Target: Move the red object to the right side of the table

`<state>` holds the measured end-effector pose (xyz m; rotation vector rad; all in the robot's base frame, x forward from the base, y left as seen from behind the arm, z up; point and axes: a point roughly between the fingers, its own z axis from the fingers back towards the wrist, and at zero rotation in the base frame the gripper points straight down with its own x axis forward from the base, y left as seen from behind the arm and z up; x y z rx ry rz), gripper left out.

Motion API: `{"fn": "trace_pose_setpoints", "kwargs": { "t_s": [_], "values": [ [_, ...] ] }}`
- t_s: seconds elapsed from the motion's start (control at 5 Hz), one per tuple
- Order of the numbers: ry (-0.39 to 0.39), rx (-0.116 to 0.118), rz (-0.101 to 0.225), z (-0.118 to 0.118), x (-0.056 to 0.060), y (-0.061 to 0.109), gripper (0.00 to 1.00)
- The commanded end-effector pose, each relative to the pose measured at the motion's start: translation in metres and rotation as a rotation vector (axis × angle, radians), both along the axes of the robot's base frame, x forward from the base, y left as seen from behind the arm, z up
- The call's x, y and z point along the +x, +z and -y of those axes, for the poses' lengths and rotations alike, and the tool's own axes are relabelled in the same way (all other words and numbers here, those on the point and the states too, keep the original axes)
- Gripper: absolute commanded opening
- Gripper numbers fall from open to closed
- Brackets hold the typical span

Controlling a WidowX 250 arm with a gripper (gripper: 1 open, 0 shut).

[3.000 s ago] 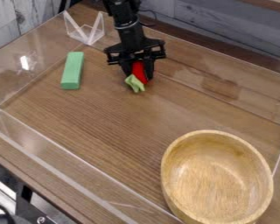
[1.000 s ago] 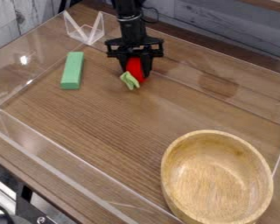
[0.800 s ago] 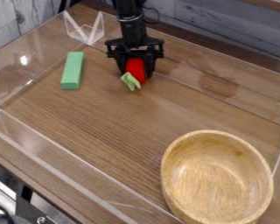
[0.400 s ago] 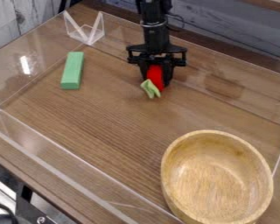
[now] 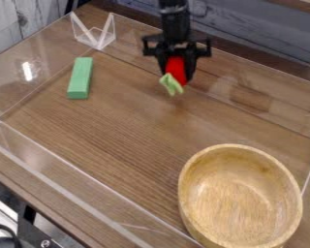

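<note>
Camera view gave me first the brown bench [image 5: 119,136], wide, with its right part as the place to reach. If the arm judged the distance too short, I thought, the task's thing could be set down near the middle and not properly on the right side. Next in size was the pale round bowl [image 5: 240,215], in the near right corner; a path bent too much toward it could let the load touch the rim or fall inside. Then came the pincer [image 5: 178,50], at the far part of the bench, somewhat blurred, its fingers together upon the red toy [image 5: 180,69]. Because this toy was rounded, and perhaps smooth, it could turn or slip out under a quick swing, and roll away. The small toy was at the fingertips, its red body between them and its green end [image 5: 170,85] pointing out toward the near side. Whether it touched the wood, I could not tell.
</note>
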<state>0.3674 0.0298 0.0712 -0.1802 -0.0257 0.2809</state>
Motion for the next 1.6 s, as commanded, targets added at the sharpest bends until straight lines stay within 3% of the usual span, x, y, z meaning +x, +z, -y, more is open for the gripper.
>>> {"fn": "trace_pose_setpoints", "kwargs": {
  "t_s": [0.0, 0.2, 0.4, 0.8, 1.0, 1.4],
  "values": [
    [-0.107, 0.006, 0.087, 0.002, 0.001, 0.047, 0.00],
    [-0.198, 0.013, 0.077, 0.006, -0.002, 0.054, 0.00],
    [-0.202, 0.019, 0.064, 0.023, -0.002, 0.054, 0.00],
    [-0.273, 0.044, 0.002, 0.067, -0.008, 0.032, 0.00],
    [-0.289, 0.050, -0.024, 0.077, -0.011, 0.018, 0.00],
    [-0.294, 0.066, -0.082, 0.077, -0.018, 0.011, 0.00]
  ]
}}
